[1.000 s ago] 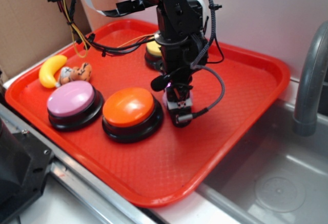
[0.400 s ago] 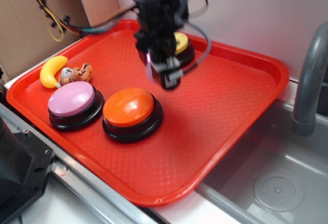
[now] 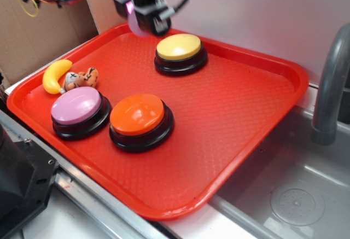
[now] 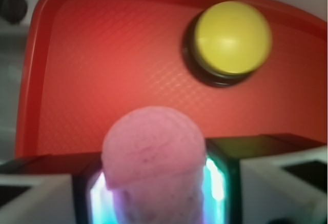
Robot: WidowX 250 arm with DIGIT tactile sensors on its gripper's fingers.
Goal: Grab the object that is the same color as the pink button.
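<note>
My gripper [image 3: 140,19] hangs high above the tray's far left corner, shut on the pink ball [image 3: 134,23]. In the wrist view the pink ball [image 4: 154,155] fills the space between my jaws, close to the lens and blurred. The pink button [image 3: 76,106], a lilac dome on a black base, sits at the tray's near left, well below and in front of the gripper.
A red tray [image 3: 246,118] holds an orange button [image 3: 138,114], a yellow button [image 3: 179,47], a toy banana [image 3: 54,75] and a small tiger figure [image 3: 82,78]. A sink basin [image 3: 295,195] and grey faucet [image 3: 331,91] lie to the right. Cardboard stands at the left rear.
The gripper has risen from the tray beside the orange button and moved up and to the far left, carrying the pink ball. The yellow button is now uncovered.
</note>
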